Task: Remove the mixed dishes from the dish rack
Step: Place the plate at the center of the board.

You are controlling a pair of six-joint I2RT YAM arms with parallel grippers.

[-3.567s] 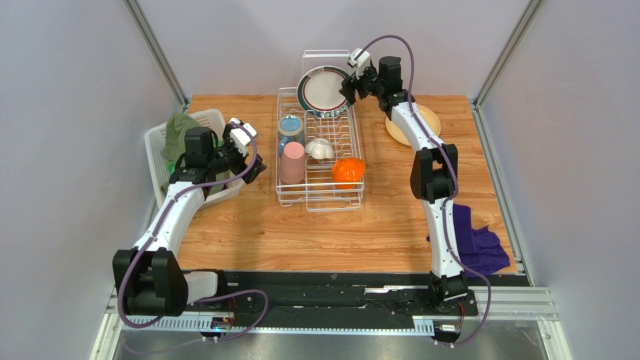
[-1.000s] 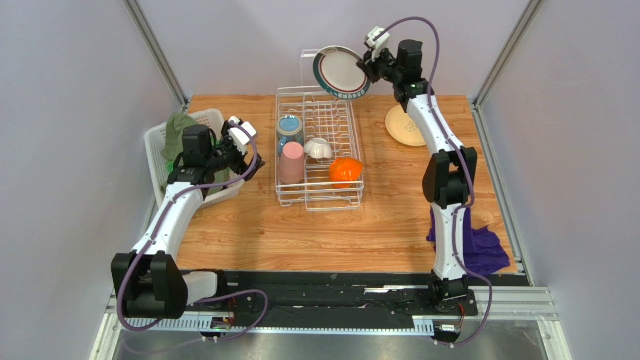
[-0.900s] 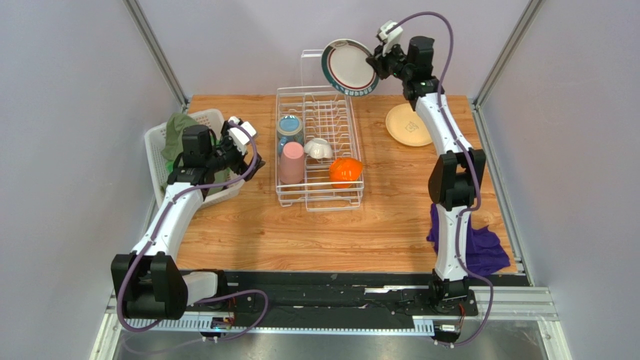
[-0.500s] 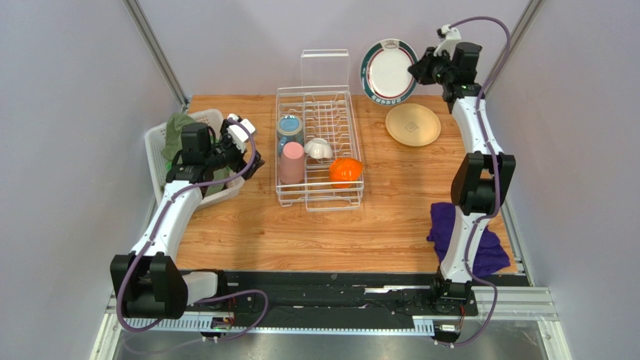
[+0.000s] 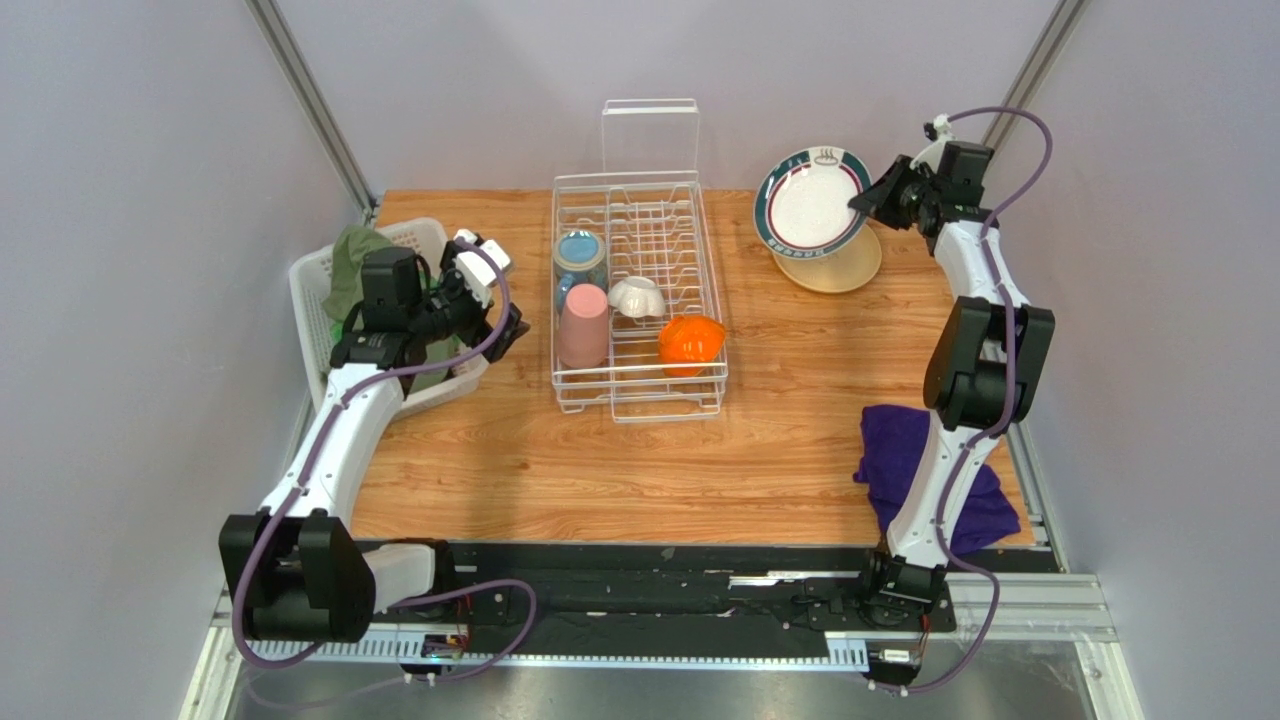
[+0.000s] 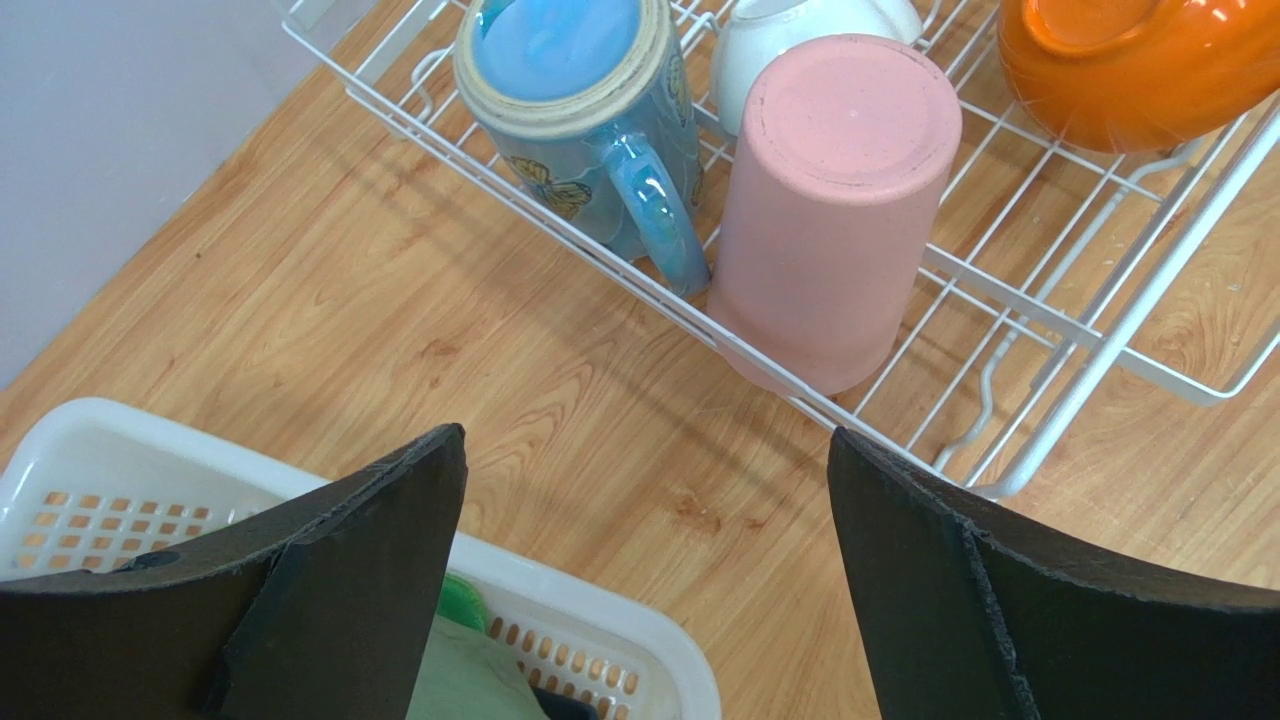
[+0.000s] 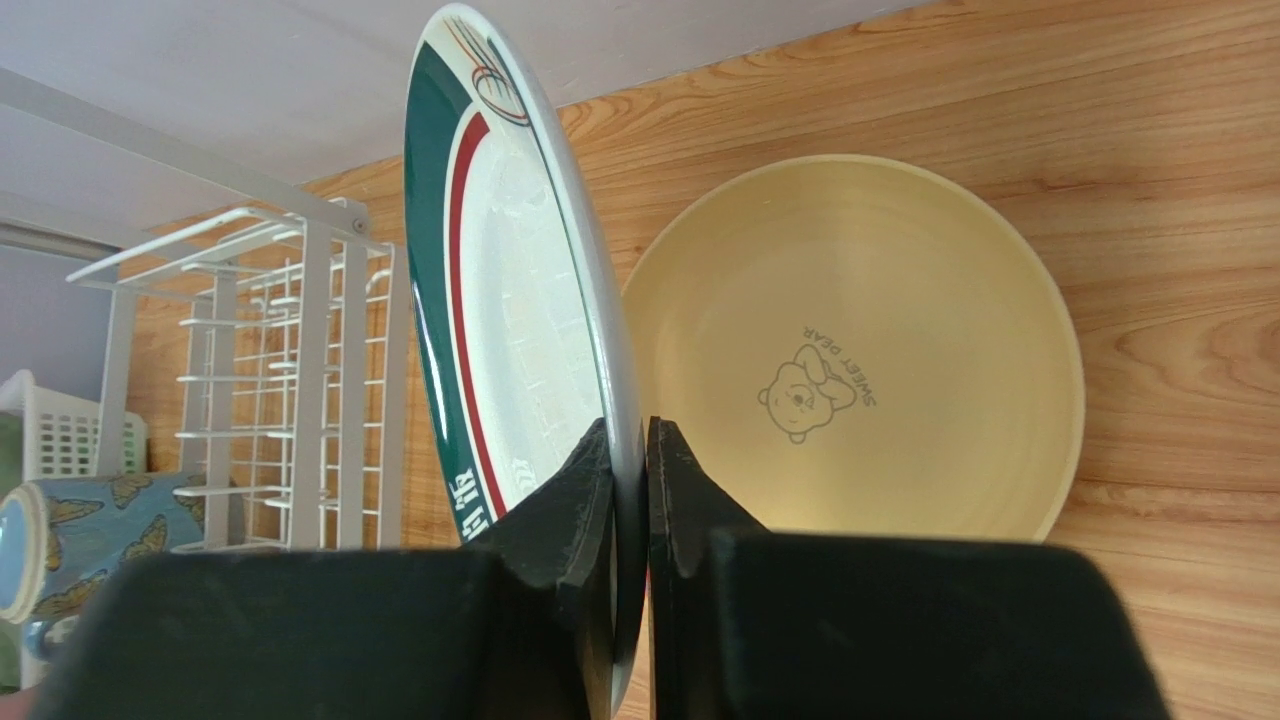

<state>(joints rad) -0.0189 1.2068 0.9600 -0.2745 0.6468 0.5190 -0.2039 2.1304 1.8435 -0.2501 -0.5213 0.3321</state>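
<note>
My right gripper (image 5: 876, 195) (image 7: 631, 450) is shut on the rim of the dark-rimmed white plate (image 5: 812, 198) (image 7: 511, 330), holding it tilted over the pale yellow plate (image 5: 845, 263) (image 7: 857, 353) that lies flat on the table at the back right. The white wire dish rack (image 5: 639, 225) (image 6: 1052, 323) holds the blue patterned mug (image 5: 580, 258) (image 6: 579, 113), the upturned pink cup (image 5: 585, 324) (image 6: 834, 203), the small white cup (image 5: 642, 299) (image 6: 781, 30) and the orange bowl (image 5: 694, 342) (image 6: 1135, 68). Left of the rack, my left gripper (image 5: 496, 308) (image 6: 646, 465) hovers open and empty.
A white plastic slatted basket (image 5: 323, 293) (image 6: 496, 578) with green cloth stands at the table's left edge, under my left arm. A purple cloth (image 5: 917, 465) lies at the front right. An upright white wire frame stands at the rack's far end.
My right gripper has carried the dark-rimmed plate out of the rack, rightward, and lowered it over the yellow plate. The left arm has stayed still.
</note>
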